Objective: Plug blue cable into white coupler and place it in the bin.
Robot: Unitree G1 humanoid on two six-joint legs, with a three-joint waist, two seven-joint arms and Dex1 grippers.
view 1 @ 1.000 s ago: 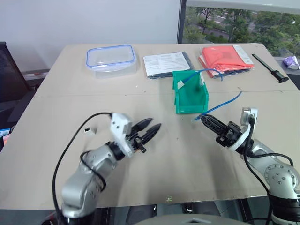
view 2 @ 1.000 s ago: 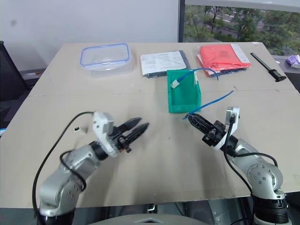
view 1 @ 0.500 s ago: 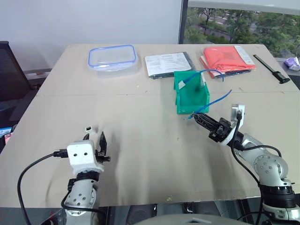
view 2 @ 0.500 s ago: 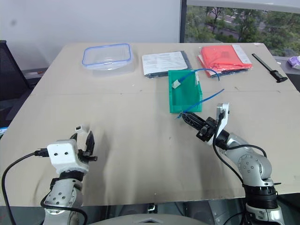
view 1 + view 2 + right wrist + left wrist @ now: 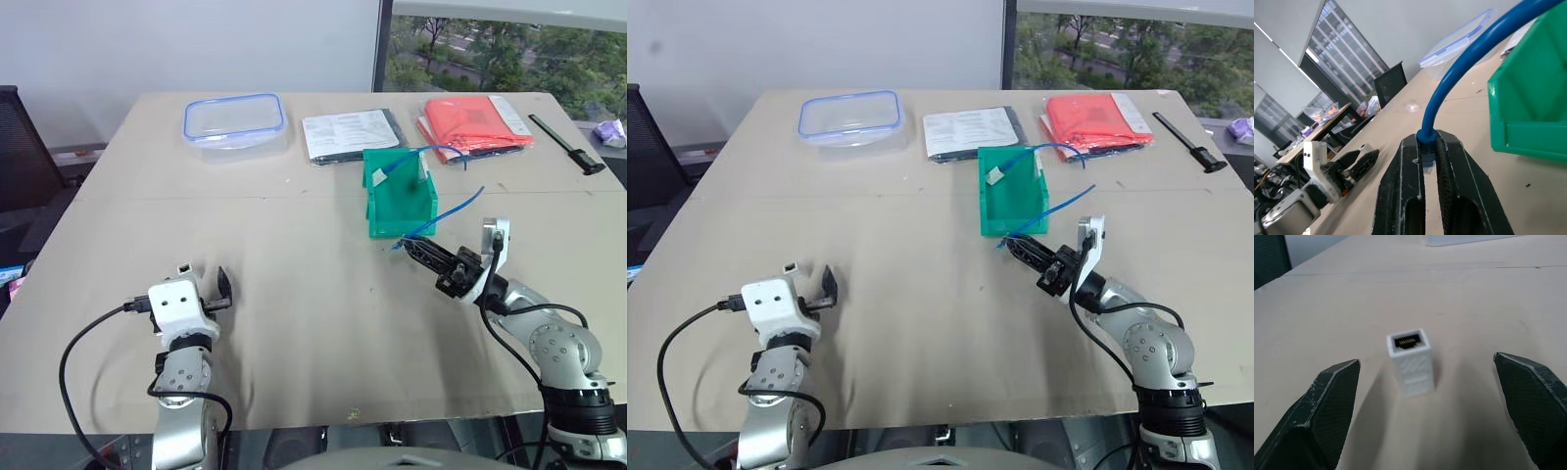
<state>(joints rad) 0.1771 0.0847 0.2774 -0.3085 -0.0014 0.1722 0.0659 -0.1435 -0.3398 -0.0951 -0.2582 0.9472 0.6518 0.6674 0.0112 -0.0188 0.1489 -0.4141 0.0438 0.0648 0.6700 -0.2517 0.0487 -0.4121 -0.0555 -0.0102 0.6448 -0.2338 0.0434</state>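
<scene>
Near the table's left edge the white coupler lies between the left gripper's wide-open fingers, ungrasped; right gripper, by the bin, pinches the blue cable's plug. Next: close on the coupler

A broad beige tabletop fills the room's middle, with a faint seam running across it partway back. Behind it stands a plain pale wall, and to its right a dark-framed window looks out on green trees in daylight. A black chair sits at the tabletop's left edge.
</scene>
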